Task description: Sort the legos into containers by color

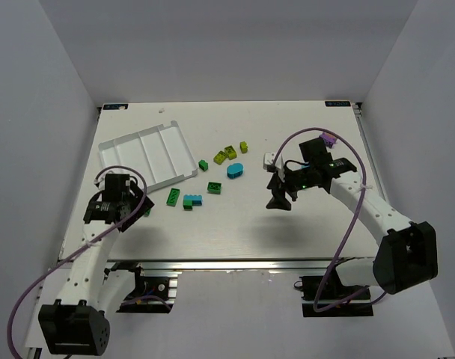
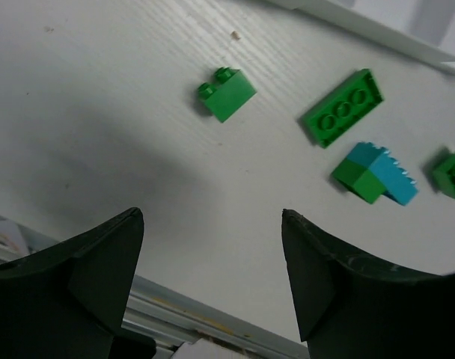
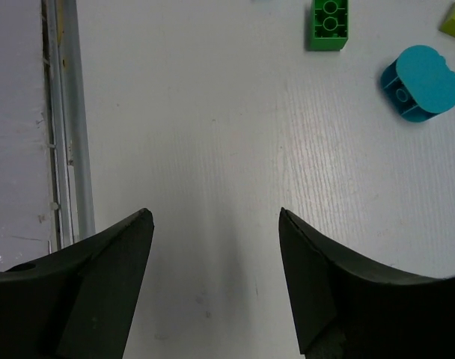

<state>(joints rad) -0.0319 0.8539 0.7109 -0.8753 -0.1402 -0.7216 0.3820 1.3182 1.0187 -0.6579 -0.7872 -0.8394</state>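
Note:
The legos lie loose on the table right of the white tray (image 1: 147, 155), whose long compartments are the containers. Yellow-green bricks (image 1: 230, 152) are farthest back, with a cyan oval piece (image 1: 235, 170) (image 3: 420, 82) and a green brick (image 1: 213, 186) (image 3: 330, 22) nearer. A flat green plate (image 1: 172, 197) (image 2: 342, 108) and a cyan-and-green pair (image 1: 192, 200) (image 2: 373, 174) lie nearer still. A small green brick (image 2: 226, 94) lies ahead of my left gripper (image 1: 138, 208) (image 2: 211, 214), which is open and empty. My right gripper (image 1: 278, 198) (image 3: 214, 213) hangs open over bare table, right of the bricks.
The table's near edge with its metal rail (image 2: 175, 307) runs just below my left fingers. The rail (image 3: 63, 120) also shows at the left of the right wrist view. A small white camera is fixed to the right arm. White walls enclose the table.

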